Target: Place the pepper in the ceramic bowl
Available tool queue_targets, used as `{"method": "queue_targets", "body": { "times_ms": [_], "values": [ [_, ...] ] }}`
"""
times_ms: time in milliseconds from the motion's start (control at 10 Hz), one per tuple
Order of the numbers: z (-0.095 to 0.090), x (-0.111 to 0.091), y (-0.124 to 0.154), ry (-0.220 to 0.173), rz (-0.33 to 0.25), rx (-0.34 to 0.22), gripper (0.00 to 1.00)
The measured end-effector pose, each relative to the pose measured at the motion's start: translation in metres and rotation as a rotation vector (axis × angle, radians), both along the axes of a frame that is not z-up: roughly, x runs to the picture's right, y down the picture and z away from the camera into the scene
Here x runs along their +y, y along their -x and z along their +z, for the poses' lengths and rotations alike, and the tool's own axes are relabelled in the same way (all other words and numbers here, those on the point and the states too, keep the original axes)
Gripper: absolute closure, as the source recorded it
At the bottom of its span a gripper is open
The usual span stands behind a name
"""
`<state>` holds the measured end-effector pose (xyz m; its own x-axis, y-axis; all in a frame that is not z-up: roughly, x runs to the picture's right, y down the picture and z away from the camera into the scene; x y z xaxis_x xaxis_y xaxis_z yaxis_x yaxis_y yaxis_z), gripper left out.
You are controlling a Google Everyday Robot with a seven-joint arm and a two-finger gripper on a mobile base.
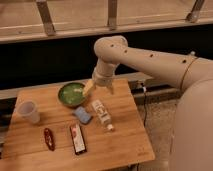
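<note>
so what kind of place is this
Probably a robot test area in an office or lab: a lone wooden table, metal railing posts behind, and the end effector poised by the ceramic bowl.

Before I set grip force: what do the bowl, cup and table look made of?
Ceramic bowl: glazed ceramic, seemingly, from glossy pale patches. Cup: translucent whitish, probably plastic. Table: wood, plank lines showing. The tool hangs near the bowl's right rim.

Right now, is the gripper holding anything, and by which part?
Nothing. The gripper hangs empty by the round green bowl; the small dark red pepper lies untouched.
</note>
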<state>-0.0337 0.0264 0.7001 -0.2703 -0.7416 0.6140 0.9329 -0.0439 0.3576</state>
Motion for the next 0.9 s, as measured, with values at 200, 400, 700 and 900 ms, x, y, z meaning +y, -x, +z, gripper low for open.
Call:
{"method": "queue_targets", "body": {
  "times_ms": [200, 400, 700, 900],
  "values": [
    [0.002, 0.005, 0.006, 0.009, -0.018, -0.021, 0.20],
    [0.000, 0.021, 0.030, 0.018, -0.054, -0.071, 0.20],
    [-0.020, 0.063, 0.092, 0.035, -0.106, -0.192, 0.20],
    [-0.033, 0.084, 0.133, 0.047, -0.140, -0.280, 0.20]
  ]
}}
